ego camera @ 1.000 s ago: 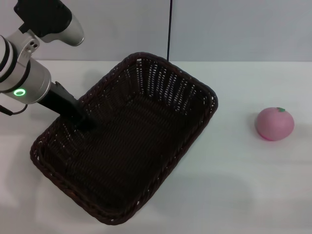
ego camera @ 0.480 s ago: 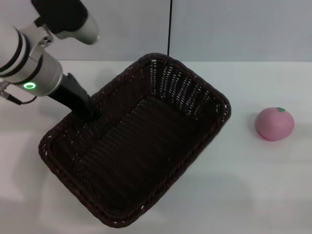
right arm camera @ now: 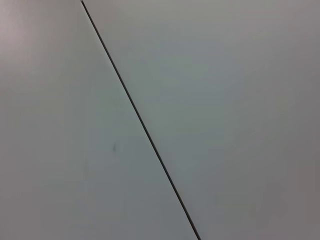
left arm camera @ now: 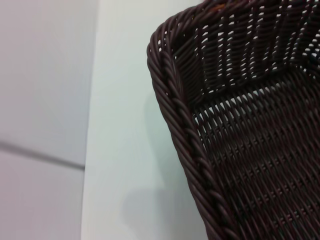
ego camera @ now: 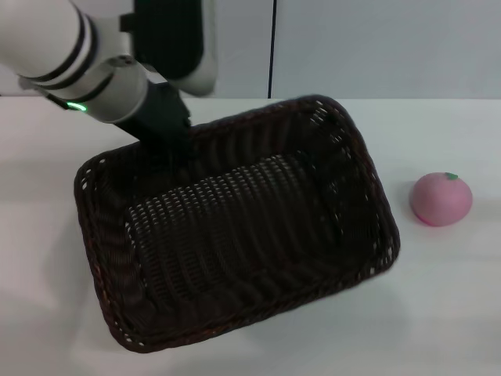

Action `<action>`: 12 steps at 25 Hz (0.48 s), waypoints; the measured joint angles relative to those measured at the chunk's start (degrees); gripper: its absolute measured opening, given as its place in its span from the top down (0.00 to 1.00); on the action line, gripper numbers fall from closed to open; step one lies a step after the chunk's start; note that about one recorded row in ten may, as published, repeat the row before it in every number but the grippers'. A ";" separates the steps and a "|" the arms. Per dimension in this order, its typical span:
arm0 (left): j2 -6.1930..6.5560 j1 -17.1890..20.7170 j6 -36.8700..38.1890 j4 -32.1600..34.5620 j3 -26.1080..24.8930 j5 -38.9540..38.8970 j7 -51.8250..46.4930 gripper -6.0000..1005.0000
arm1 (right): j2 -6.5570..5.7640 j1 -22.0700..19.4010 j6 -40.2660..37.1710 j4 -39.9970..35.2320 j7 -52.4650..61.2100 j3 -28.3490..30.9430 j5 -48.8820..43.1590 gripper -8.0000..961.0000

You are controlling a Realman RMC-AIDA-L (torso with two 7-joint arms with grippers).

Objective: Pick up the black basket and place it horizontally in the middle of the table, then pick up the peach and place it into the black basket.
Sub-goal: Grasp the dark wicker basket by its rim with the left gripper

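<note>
Left arm: silver and white round segments with black bands and a small green light, reaching in from the upper left of the head view.
Left gripper (ego camera: 174, 135): black, set at the far long rim of the basket, near its left end; the jaws are hidden against the dark weave, so I cannot tell how far open they are, but they grip the rim.
Basket (ego camera: 235, 235): large, rectangular, very dark brown-black wicker with rounded corners; it sits left of centre on the table, long side running roughly left to right, right end swung a little farther back.
Basket rim (left arm camera: 187, 135): thick braided rope of glossy strands, curving round one corner in the left wrist view.
Basket walls: openwork, with light showing through small gaps; the floor is tightly woven in ridged rows.
Table (ego camera: 438, 298): flat, plain white, smooth.
Peach (ego camera: 441, 199): small, round, matte pink with a tiny green leaf mark on top, on the table to the right of the basket, apart from it.
Right gripper: not in view; its wrist camera shows only a pale grey panel crossed by a thin dark seam (right arm camera: 140, 122).
</note>
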 joint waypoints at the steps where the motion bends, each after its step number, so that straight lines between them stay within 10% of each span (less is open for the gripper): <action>1: 0.00 0.00 0.00 0.00 0.00 0.00 0.00 0.78 | 0.00 0.00 0.00 0.00 0.00 0.00 0.00 0.25; 12: 0.02 -0.03 -1.16 1.87 8.89 -0.77 5.72 0.77 | 0.09 -0.65 0.09 0.41 0.06 0.00 0.01 0.25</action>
